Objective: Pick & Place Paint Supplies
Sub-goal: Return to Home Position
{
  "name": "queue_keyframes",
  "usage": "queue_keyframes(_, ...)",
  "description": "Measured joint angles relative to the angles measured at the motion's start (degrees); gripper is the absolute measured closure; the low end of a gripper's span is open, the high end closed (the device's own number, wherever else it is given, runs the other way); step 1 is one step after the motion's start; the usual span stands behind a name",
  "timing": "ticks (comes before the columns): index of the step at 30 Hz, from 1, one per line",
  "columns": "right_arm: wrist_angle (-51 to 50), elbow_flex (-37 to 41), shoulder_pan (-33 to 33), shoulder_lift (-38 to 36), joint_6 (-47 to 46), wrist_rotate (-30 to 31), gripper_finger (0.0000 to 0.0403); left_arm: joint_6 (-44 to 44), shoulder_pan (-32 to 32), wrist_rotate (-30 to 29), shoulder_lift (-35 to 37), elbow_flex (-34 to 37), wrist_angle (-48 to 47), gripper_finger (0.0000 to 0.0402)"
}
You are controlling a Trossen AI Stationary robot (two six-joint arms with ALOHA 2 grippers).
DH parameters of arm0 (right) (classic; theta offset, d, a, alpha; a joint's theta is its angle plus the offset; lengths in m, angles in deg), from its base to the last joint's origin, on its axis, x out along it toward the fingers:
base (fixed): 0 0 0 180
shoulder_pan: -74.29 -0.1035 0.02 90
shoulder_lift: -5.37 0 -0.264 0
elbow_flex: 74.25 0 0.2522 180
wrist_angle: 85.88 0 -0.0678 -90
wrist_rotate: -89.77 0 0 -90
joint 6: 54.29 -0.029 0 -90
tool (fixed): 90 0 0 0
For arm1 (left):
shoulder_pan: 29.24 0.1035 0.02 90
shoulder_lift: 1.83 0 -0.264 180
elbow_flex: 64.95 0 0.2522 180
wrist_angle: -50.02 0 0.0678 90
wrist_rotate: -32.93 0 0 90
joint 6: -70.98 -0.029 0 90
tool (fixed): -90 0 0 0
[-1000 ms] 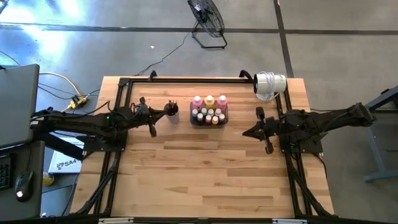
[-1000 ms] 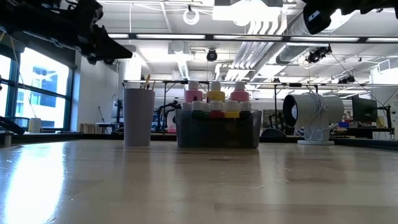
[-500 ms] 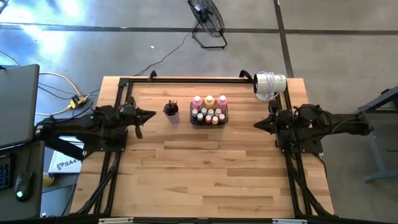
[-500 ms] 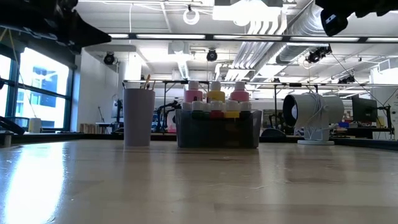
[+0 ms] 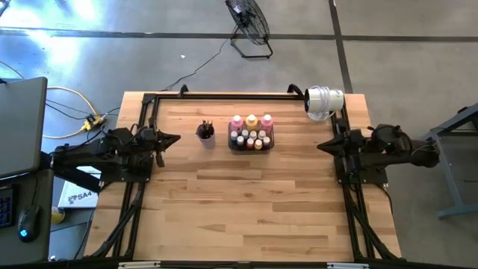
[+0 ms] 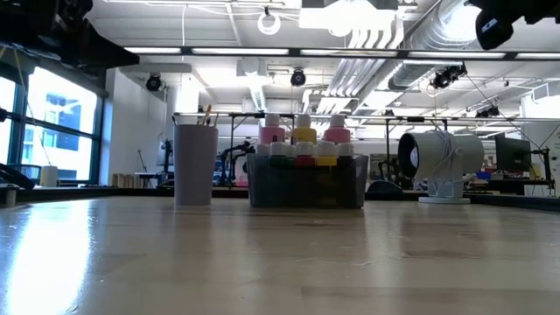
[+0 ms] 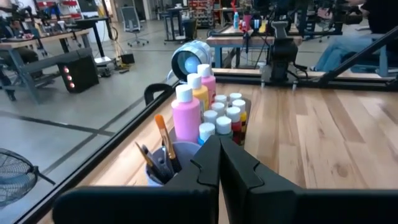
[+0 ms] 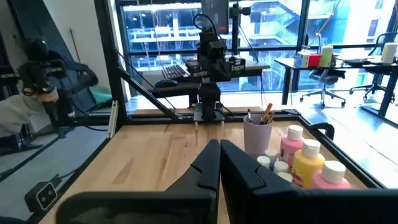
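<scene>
Counter: the light wood counter [image 5: 246,202] has black rails along its left, far and right edges. Its near half is bare planks.
Left gripper: the left gripper [image 5: 176,138] hovers at the left rail. Its jaws are clenched on nothing and point toward the purple cup, apart from it.
Right gripper: the right gripper [image 5: 321,146] hovers at the right rail, jaws clenched and empty, well apart from the tray.
Tray: the dark grey tray [image 6: 306,184] sits near the far edge, about midway between the two grippers.
White round device: the white round device [image 5: 323,101] stands at the far right corner.
Paint bottles: the paint bottles [image 5: 252,133] stand upright in the tray. Two pink and one yellow-orange tall ones are in the far row, with small white-capped ones nearer.
Purple cup: the purple cup [image 6: 194,164] is just beside the tray, on the left arm's side.
Paintbrushes: the paintbrushes [image 7: 163,140] lean inside the cup; one handle is orange.
Writing: the bottle labels are too small to read.
</scene>
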Motion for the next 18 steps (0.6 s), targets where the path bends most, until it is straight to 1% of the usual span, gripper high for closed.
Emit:
queue_keyframes(4, -2.31, 0.00, -0.04, -4.17, -0.31, -0.18, 0.0400, 0.02, 0.00, 0.28, 3.01, -0.02, -2.56, 0.0402)
queue_keyframes(8, -3.03, 0.00, -0.04, -7.52, -0.74, -0.44, 0.0400, 0.01, 0.02, 2.28, 3.12, -0.05, -3.80, 0.0402)
queue_keyframes(10, -3.06, -0.07, -0.04, -7.52, -0.49, -0.35, 0.0400, -0.22, 0.04, 3.25, 3.13, -0.04, -4.01, 0.0401)
queue_keyframes(16, -4.53, 0.24, -0.03, -7.57, 0.31, 0.24, 0.0400, -0.25, 0.04, 3.26, 3.13, -0.02, -5.63, 0.0401)
queue_keyframes(18, -0.79, 2.01, -0.03, -7.57, 0.15, 0.42, 0.0400, -0.28, 0.06, 3.26, 3.13, -0.02, -5.59, 0.0401)
